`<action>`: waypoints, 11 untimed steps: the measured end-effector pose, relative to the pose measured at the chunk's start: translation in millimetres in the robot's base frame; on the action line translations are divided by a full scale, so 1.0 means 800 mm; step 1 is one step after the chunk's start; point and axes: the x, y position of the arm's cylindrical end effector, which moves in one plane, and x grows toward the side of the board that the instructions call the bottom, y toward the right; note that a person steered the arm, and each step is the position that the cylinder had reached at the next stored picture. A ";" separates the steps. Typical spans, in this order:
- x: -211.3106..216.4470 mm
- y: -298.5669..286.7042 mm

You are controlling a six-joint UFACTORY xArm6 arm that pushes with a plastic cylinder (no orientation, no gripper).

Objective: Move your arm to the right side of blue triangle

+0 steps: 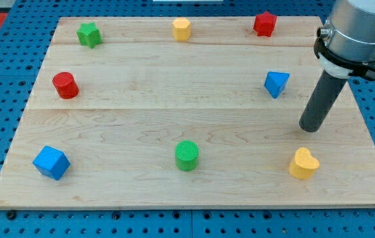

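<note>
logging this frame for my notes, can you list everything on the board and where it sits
green star: 1, green, top left
yellow block: 1, yellow, top centre, shape unclear
red star: 1, red, top right
red cylinder: 1, red, left side, mid height
blue triangle: 1, blue, right of centre
blue cube: 1, blue, bottom left
green cylinder: 1, green, bottom centre
yellow heart: 1, yellow, bottom right
board: 1, pale wood, on blue pegboard
my tip: 1, dark rod, right of and below the blue triangle, apart from it
</note>
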 end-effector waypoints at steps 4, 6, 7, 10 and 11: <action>-0.035 0.026; -0.038 0.117; -0.042 0.126; -0.113 0.023; -0.113 0.017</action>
